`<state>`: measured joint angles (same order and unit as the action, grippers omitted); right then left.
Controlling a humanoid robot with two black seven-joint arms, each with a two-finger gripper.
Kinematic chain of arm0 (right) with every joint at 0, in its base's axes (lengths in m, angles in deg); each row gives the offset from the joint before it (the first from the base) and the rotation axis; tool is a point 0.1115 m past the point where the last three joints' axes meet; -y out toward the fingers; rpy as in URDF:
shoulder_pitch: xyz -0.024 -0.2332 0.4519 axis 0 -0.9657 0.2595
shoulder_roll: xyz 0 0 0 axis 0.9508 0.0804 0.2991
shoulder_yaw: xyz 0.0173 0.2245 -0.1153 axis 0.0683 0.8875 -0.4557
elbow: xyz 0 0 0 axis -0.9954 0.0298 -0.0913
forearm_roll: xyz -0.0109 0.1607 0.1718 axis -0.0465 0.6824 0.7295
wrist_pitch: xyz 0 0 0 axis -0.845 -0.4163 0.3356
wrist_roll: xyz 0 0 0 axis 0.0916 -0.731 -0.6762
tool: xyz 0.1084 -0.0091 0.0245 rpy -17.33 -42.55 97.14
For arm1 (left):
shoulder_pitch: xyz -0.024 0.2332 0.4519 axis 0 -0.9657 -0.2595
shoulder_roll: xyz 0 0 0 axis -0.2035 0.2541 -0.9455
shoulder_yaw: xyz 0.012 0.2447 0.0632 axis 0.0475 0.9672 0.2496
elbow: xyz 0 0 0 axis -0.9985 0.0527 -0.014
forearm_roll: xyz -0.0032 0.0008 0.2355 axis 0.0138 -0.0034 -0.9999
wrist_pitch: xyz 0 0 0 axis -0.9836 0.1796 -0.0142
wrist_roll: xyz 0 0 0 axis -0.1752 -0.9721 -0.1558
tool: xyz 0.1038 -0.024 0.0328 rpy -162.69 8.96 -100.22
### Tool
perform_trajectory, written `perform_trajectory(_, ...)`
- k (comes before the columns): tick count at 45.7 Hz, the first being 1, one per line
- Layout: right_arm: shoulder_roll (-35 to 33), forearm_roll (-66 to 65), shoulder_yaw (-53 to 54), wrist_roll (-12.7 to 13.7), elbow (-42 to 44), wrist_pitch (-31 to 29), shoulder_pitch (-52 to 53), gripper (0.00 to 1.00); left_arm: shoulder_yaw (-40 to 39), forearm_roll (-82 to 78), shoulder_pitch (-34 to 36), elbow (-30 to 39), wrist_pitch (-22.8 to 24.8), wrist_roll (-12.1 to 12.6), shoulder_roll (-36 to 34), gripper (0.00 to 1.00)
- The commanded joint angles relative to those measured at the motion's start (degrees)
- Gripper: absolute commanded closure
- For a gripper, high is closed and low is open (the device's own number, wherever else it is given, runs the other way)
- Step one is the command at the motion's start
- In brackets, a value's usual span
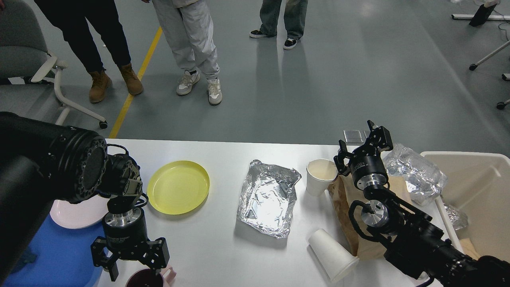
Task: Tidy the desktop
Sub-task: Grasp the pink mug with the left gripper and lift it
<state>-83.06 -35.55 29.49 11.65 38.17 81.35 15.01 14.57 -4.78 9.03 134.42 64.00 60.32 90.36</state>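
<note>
Now left gripper (131,266) spread wide above pink mug (149,278) at bench (223,251) edge; rigid, light, breakable; rim grasp judged best. Right gripper (361,144) apart, idle.
</note>
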Motion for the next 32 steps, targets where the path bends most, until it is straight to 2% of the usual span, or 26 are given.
perform_trajectory(1,0.0,0.0,0.0,0.0,0.0,0.0,0.0,0.00,0.0,0.0,-0.8,-0.7,0.0,0.0,0.2,0.08)
perform_trajectory(5,0.0,0.0,0.0,0.0,0.0,0.0,0.0,0.00,-0.1,0.0,-1.2,-1.4,0.0,-0.1,0.2,0.14)
perform_trajectory(10,0.0,0.0,0.0,0.0,0.0,0.0,0.0,0.00,-0.1,0.0,-1.6,-1.7,0.0,-0.1,0.2,0.29)
perform_trajectory(18,0.0,0.0,0.0,0.0,0.0,0.0,0.0,0.00,0.0,0.1,-1.9,-1.7,0.0,-0.3,0.3,0.70)
perform_trajectory(22,0.0,0.0,0.0,0.0,0.0,0.0,0.0,0.00,0.0,0.1,-2.2,-1.7,0.0,-0.3,0.3,0.85)
perform_trajectory(25,0.0,0.0,0.0,0.0,0.0,0.0,0.0,0.00,0.0,0.2,-2.3,-1.6,0.0,-0.4,0.2,1.00)
perform_trajectory(32,0.0,0.0,0.0,0.0,0.0,0.0,0.0,0.00,0.0,0.9,-2.6,-1.7,0.0,-0.5,0.1,1.00)
